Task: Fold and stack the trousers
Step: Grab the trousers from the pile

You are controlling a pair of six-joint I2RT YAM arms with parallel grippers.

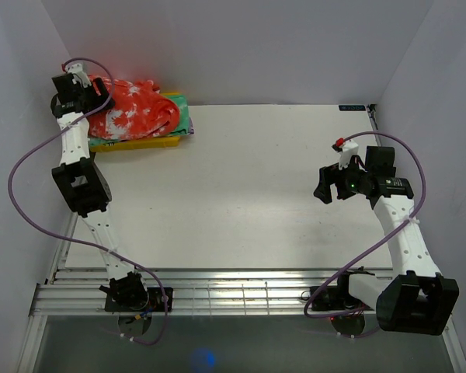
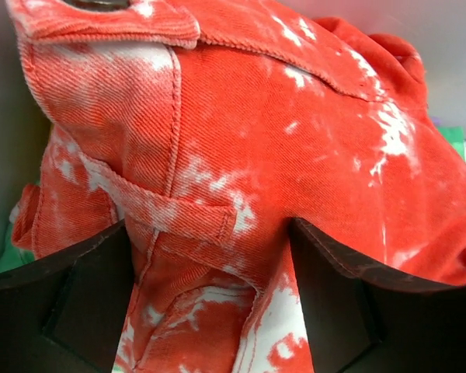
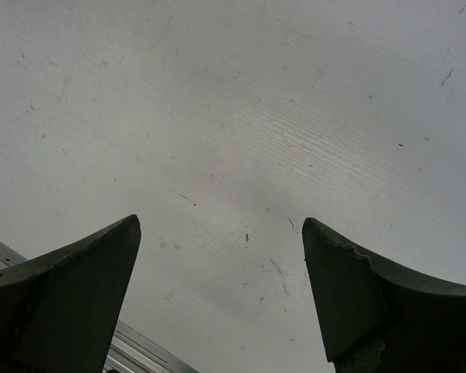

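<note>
Table (image 1: 241,194): white top, takes up most of the overhead view. The middle and the right side are bare.

Left arm (image 1: 81,183): reaches up along the left wall into the far-left corner, with a purple cable (image 1: 19,179) looping off it.

Right arm (image 1: 404,233): bent up on the right side, wrist turned in toward the middle of the table.

Trousers (image 1: 132,109): red-orange with white tie-dye splotches, bunched in a rumpled heap in the far-left corner on top of the other cloth. No tidy fold here, more of a lump. In the left wrist view the trousers (image 2: 279,140) fill nearly the whole frame.

Green garment (image 1: 182,115): under the trousers, sticking out at their right end.

Yellow tray (image 1: 140,144): under the pile, its side showing along the near edge.

Left gripper (image 1: 99,97): right at the left end of the heap. From its own camera the left gripper (image 2: 210,311) has its jaws spread wide with red cloth bulging into the gap. It's released, not pinching anything.

Right gripper (image 1: 323,190): well away from the pile, over bare table. Its own camera shows the right gripper (image 3: 221,256) with jaws wide apart too, and only scuffed white tabletop between them.

Belt loop (image 2: 179,206): a strap of the trouser cloth, running diagonally just above the left gripper's fingers.
</note>
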